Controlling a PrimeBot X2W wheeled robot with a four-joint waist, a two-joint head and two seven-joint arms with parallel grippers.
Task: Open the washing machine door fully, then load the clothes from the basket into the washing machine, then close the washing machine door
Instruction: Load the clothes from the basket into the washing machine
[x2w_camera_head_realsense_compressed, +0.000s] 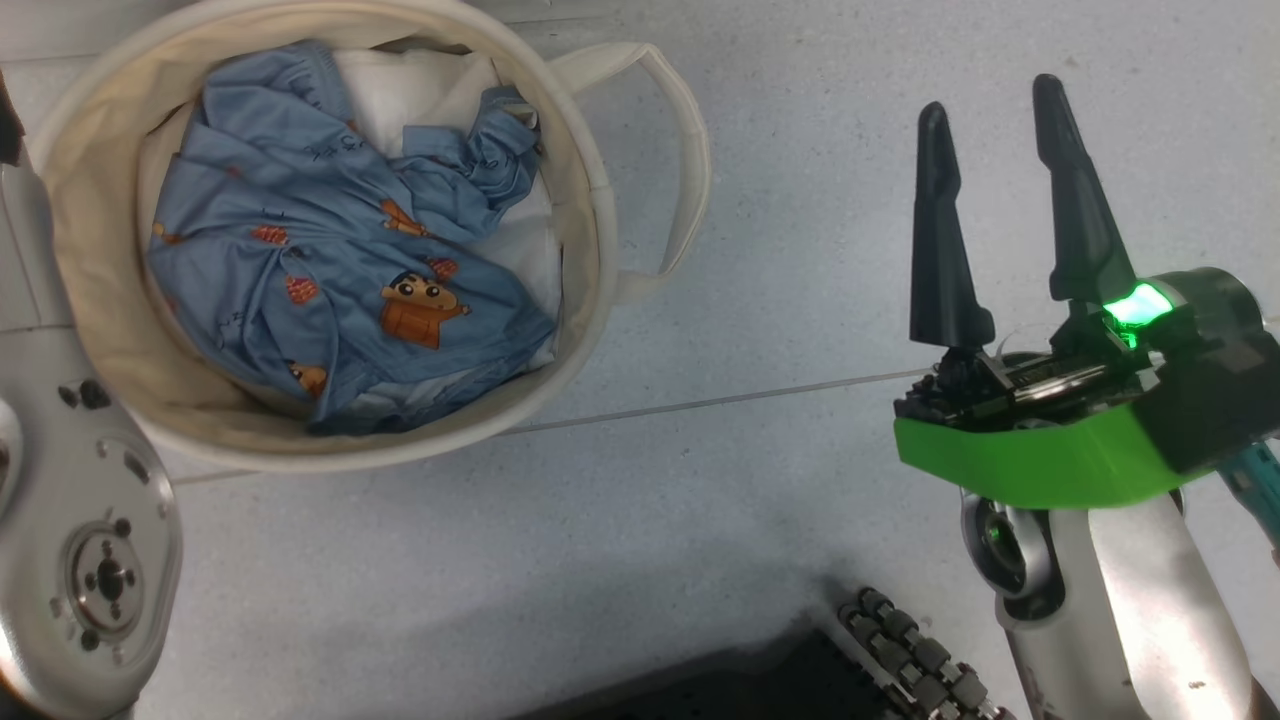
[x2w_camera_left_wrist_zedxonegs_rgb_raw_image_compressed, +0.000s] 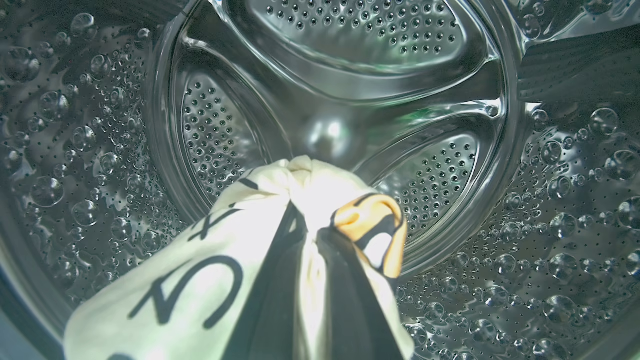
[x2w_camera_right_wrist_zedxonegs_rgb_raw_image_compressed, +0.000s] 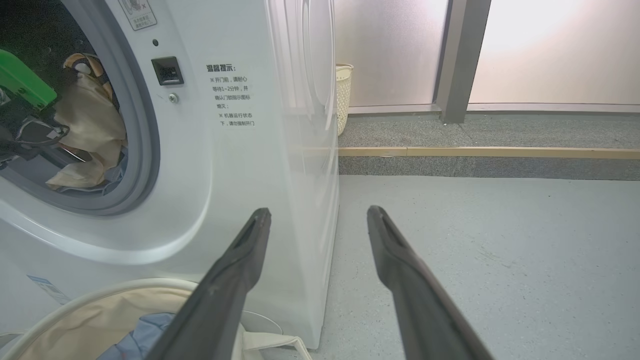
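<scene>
The basket (x2w_camera_head_realsense_compressed: 590, 200) stands on the floor at upper left, holding light-blue clothes (x2w_camera_head_realsense_compressed: 330, 250) with orange patches over a white liner. My right gripper (x2w_camera_head_realsense_compressed: 990, 98) hovers open and empty to the basket's right, well apart from it. Inside the steel drum of the washing machine (x2w_camera_right_wrist_zedxonegs_rgb_raw_image_compressed: 250, 165), my left gripper (x2w_camera_left_wrist_zedxonegs_rgb_raw_image_compressed: 307, 225) is shut on a cream satin piece (x2w_camera_left_wrist_zedxonegs_rgb_raw_image_compressed: 210, 260) with black markings. That cream piece (x2w_camera_right_wrist_zedxonegs_rgb_raw_image_compressed: 90, 120) also shows through the grey-ringed drum mouth (x2w_camera_right_wrist_zedxonegs_rgb_raw_image_compressed: 145, 150) in the right wrist view. There my right gripper (x2w_camera_right_wrist_zedxonegs_rgb_raw_image_compressed: 317, 212) points past the washer's corner, to the right of the basket (x2w_camera_right_wrist_zedxonegs_rgb_raw_image_compressed: 100, 295). The washing machine door is out of view.
My left arm's pale forearm (x2w_camera_head_realsense_compressed: 80, 520) stands against the basket's left side. My dark base (x2w_camera_head_realsense_compressed: 900, 650) is at the bottom of the head view. A small woven bin (x2w_camera_right_wrist_zedxonegs_rgb_raw_image_compressed: 343, 95) sits behind the washer, on a raised step (x2w_camera_right_wrist_zedxonegs_rgb_raw_image_compressed: 475, 160). Grey floor lies to the right.
</scene>
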